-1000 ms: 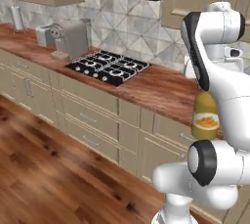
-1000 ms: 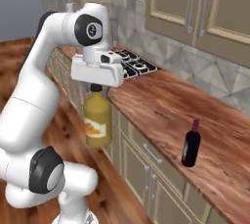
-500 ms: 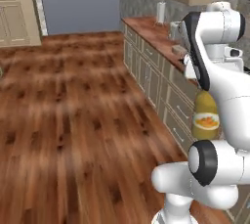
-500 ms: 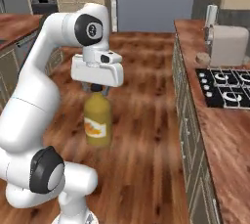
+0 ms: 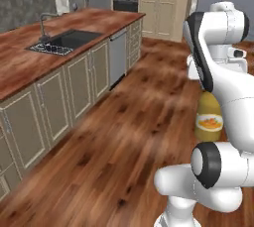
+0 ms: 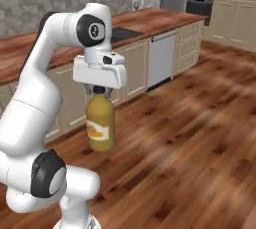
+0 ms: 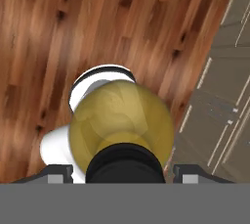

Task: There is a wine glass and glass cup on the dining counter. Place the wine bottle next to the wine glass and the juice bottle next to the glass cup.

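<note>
base swung round; claw (image 6: 100, 91) holds juice bottle (image 6: 100, 127) over open floor (image 6: 190, 138).

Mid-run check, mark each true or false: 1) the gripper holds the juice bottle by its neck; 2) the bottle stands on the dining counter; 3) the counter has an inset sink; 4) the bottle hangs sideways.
1) True: the gripper is shut on the neck of the juice bottle.
2) False: it hangs in the air over the wood floor, apart from the dining counter.
3) True: a dark sink with a faucet is set in its top.
4) False: it hangs upright, cap upward.
</note>
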You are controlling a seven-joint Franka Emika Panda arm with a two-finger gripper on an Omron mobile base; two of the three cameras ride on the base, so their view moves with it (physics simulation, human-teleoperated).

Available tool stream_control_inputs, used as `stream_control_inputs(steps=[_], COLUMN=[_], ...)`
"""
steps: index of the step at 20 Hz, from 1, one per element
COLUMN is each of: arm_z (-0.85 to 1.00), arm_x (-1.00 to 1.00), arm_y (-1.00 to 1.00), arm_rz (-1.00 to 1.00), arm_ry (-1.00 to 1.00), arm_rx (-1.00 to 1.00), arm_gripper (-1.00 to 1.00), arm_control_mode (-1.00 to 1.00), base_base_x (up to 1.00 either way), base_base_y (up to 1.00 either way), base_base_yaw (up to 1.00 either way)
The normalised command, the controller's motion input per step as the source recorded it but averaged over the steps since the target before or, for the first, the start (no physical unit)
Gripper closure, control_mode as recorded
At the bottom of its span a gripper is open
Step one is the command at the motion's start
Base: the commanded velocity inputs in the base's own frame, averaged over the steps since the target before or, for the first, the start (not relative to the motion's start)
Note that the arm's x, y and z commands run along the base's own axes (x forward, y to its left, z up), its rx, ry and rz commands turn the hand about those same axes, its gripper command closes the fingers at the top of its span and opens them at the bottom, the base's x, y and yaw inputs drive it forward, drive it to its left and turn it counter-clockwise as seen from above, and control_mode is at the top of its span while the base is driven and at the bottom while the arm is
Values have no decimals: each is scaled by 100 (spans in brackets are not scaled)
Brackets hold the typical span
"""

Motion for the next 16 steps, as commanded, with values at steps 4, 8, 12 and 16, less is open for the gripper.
stream_control_inputs(steps=[4, 8, 12, 16], arm_z=[0, 0, 0, 0], arm_x=[0, 0, 0, 0], arm_y=[0, 0, 0, 0], arm_rz=[0, 0, 0, 0], arm_ry=[0, 0, 0, 0], arm_rx=[0, 0, 0, 0], arm_gripper=[100, 100, 100, 100], arm_control_mode=[100, 100, 100, 100], base_base_x=[3, 11, 19, 37], base_base_y=[2, 2, 0, 0], base_base_yaw=[92, 73, 51, 19])
